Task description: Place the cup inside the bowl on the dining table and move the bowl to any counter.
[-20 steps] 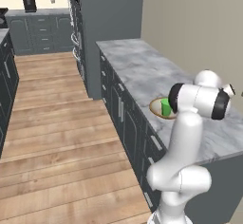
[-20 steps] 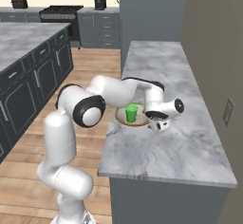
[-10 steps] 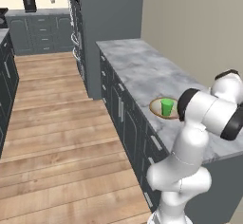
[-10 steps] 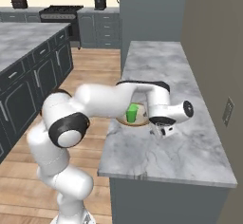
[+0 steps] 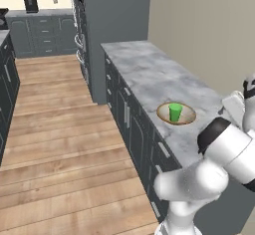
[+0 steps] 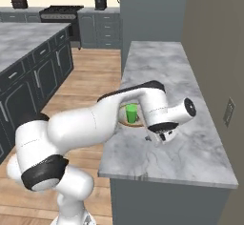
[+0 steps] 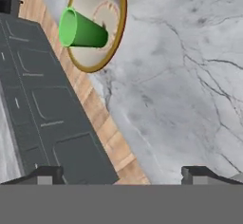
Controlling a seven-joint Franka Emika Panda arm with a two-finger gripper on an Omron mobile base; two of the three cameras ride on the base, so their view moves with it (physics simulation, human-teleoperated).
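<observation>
Green tapered cup (image 5: 175,112) stands inside tan-rimmed shallow bowl (image 5: 187,117) on marble desk (image 5: 144,72); jaws spread, empty—retreat upward, clear of rim.

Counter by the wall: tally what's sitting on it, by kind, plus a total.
cup (green, upright in the bowl): 1
bowl (tan rim, pale inside, near the front edge of the counter): 1
Total: 2
The gripper is open, holding nothing, beside the bowl.
</observation>
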